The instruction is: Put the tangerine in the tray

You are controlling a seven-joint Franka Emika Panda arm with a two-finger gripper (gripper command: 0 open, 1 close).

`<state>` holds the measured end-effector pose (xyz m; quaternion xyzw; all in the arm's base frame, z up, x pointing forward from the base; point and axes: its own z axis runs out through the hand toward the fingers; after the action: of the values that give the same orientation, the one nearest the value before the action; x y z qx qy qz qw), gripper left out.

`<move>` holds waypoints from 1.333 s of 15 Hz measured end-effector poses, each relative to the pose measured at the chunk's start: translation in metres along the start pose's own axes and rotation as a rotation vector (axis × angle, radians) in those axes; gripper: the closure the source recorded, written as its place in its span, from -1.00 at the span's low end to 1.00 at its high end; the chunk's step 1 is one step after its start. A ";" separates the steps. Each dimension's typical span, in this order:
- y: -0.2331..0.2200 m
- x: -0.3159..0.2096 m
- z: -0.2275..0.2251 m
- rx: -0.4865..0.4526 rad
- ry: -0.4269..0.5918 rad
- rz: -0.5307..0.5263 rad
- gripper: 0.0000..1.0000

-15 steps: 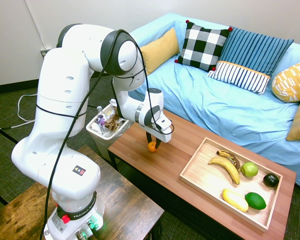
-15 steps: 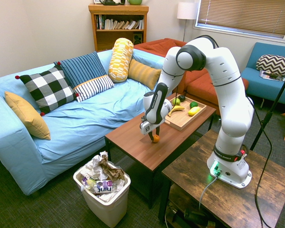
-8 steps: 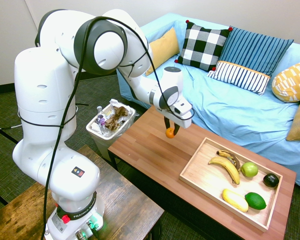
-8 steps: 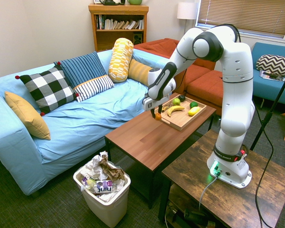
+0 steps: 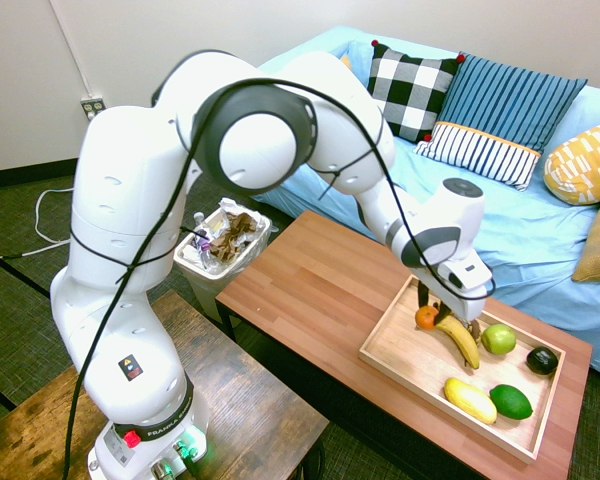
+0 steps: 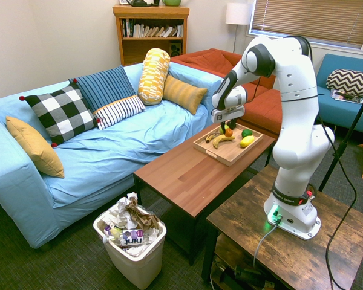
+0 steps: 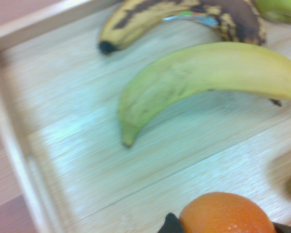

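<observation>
In the first exterior view the gripper hung above the near end of the tray, pointing straight down, with the tangerine pinched between its jaws. The fruit was clear of the tray floor, just beside the tip of the yellow banana. This view laid out the rest of the tray's load: a green apple, a dark avocado, a green lime and a yellow lemon-like fruit. The tray sat on the right half of the wooden coffee table, with the waste bin by the table's far left corner and the blue sofa behind.

The second exterior view saw the arm from the other side. There the gripper and tangerine were small, and the fingers themselves were hard to make out, though the orange spot sat plainly under the hand and over the tray. Only this view showed the bookshelf, the floor lamp and the window blinds.

The wrist view looked straight down at the tray's pale wooden floor. The tangerine rose from the bottom edge, close to the lens. Beyond it lay the yellow banana and a second, brown-spotted banana with a small sticker, a detail neither wide view made clear. One corner of the tray rim showed.
</observation>
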<state>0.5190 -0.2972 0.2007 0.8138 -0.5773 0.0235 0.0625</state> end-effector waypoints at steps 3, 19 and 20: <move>-0.003 0.023 0.039 -0.018 -0.011 0.055 1.00; -0.008 0.030 0.087 -0.036 -0.042 0.021 -1.00; -0.007 0.031 0.086 -0.033 -0.043 0.018 -1.00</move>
<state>0.5333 -0.3352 0.1182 0.8078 -0.5861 -0.0029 0.0635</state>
